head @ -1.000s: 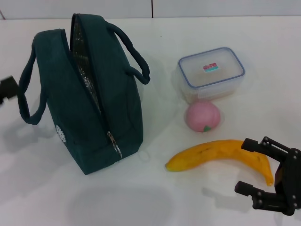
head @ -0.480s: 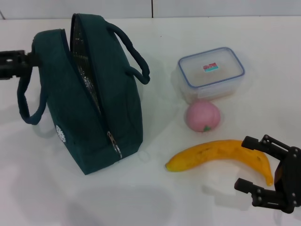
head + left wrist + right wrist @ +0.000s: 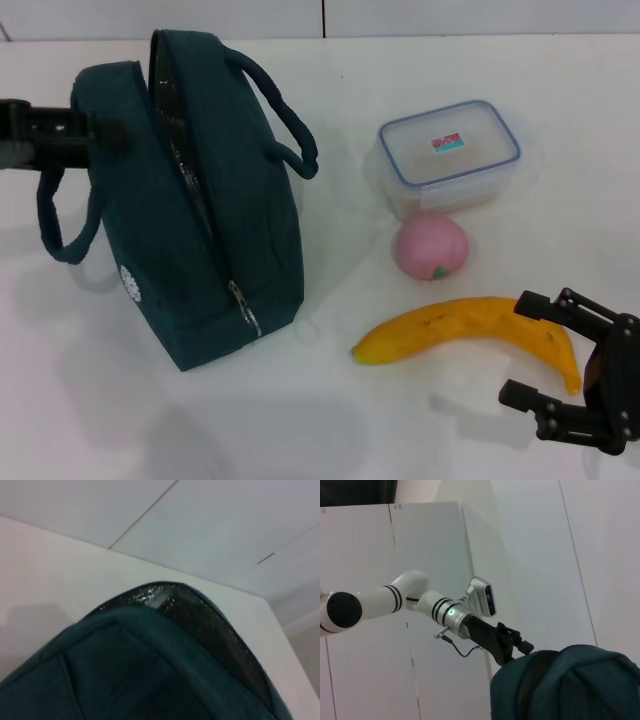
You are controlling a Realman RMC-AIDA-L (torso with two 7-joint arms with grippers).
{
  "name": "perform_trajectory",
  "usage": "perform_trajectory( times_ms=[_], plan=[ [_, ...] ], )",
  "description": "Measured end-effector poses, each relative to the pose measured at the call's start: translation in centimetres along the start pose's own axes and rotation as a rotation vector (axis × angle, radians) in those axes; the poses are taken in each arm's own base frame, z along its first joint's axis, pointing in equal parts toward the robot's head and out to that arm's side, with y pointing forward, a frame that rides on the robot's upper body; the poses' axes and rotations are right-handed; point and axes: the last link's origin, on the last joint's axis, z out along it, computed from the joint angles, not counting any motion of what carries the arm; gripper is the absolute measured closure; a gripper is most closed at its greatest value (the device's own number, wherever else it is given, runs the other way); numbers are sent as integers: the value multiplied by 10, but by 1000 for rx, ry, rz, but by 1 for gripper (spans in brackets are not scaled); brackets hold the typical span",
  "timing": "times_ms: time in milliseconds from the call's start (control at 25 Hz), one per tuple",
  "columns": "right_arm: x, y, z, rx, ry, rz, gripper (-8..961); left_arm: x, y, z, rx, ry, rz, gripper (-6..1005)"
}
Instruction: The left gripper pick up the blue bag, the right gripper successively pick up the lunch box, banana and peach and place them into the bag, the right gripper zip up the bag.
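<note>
Finds the left gripper [image 3: 105, 135] farther in than 0.5 s ago: out at the table's left edge then, now up against the top left shoulder of the blue bag [image 3: 200, 230], just above the near loop handle. Confirms this from the right wrist view, with the left gripper [image 3: 512, 647] meeting the crown of the bag [image 3: 570, 685]. Fills the lower part of the left wrist view with teal cloth and foil lining [image 3: 125, 665]. Has that claw standing open, but cannot tell whether it has hold of any fabric yet.

Leaves the bag standing where it was on the table [image 3: 330, 420], mouth unzipped, not lifted. Keeps the right gripper [image 3: 513, 350] in its old spot, spread wide and empty, just beside the narrow end of the banana [image 3: 460, 328]. Leaves the peach [image 3: 431, 246] and the lunch box [image 3: 450, 155] untouched behind it, all 3 items outside the bag.

Reads as step 1 closing in: approach finished, grasp and lift of the bag due next, loading not begun.
</note>
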Motion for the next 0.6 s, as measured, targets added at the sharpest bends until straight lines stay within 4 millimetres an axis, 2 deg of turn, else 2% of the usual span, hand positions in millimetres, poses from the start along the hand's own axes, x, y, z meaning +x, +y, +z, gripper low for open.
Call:
perform_trajectory(
  times_ms=[240, 560, 600],
  plan=[
    [0, 0, 0, 1, 1, 1, 85, 3, 2, 14, 30, -39, 6, 199],
    [0, 0, -1, 7, 0, 3, 85, 5, 4, 20, 62, -72, 25, 222],
    [0, 0, -1, 9, -2, 2, 85, 5, 4, 20, 63, -75, 29, 256]
  ],
)
